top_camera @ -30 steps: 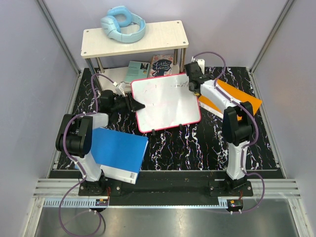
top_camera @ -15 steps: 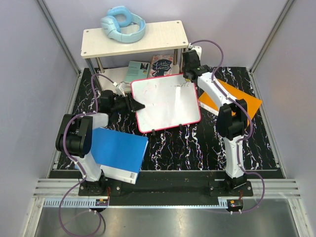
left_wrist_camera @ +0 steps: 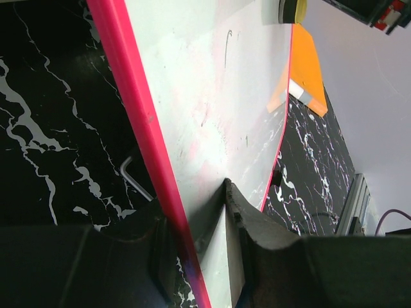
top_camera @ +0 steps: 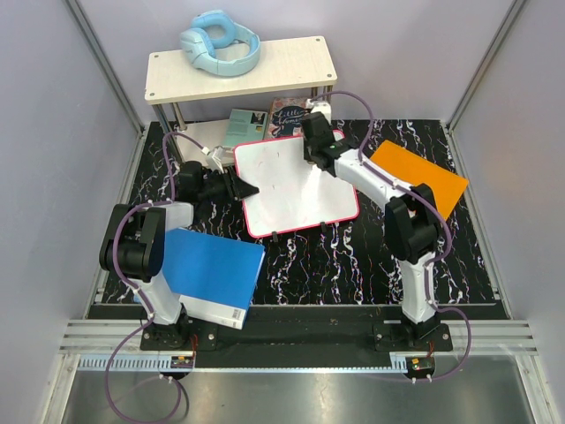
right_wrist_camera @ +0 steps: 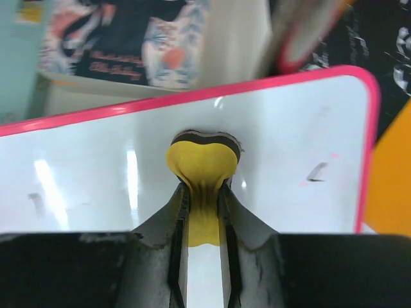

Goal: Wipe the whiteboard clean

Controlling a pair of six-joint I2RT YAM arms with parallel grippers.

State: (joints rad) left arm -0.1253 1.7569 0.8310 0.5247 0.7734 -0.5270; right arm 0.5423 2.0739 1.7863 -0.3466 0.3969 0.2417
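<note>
Right gripper (top_camera: 316,152) has slid left along the far edge of the whiteboard (top_camera: 291,190), off the far right corner where it was a second ago. Left arm and board have not shifted.

Right jaws are pinched tight on a yellow sponge (right_wrist_camera: 204,160), its dark face pressed on the board just inside the far rim. Left gripper (top_camera: 245,188) has its jaws clamped on the board's left edge, one finger on top, one under the pink rim. The board sits mid-table on the black marbled mat (top_camera: 353,256), between the blue book (top_camera: 212,274) at near left and the orange book (top_camera: 419,177) at right, just near of the shelf (top_camera: 238,71).

Risks:
- The sponge is squeezed thin in the jaws, so drag on the next stroke could pull it out or fold it.
- The board is gripped on one edge only. A hard push at the far side could pivot it or slip it out of the left clamp.
- The sponge rides close to the far rim and could run off it into the books (top_camera: 290,113) standing under the shelf.
- A small dash mark (right_wrist_camera: 314,170) sits near the right edge, and faint strokes show left of the sponge. A leftward pass would miss the dash.
</note>
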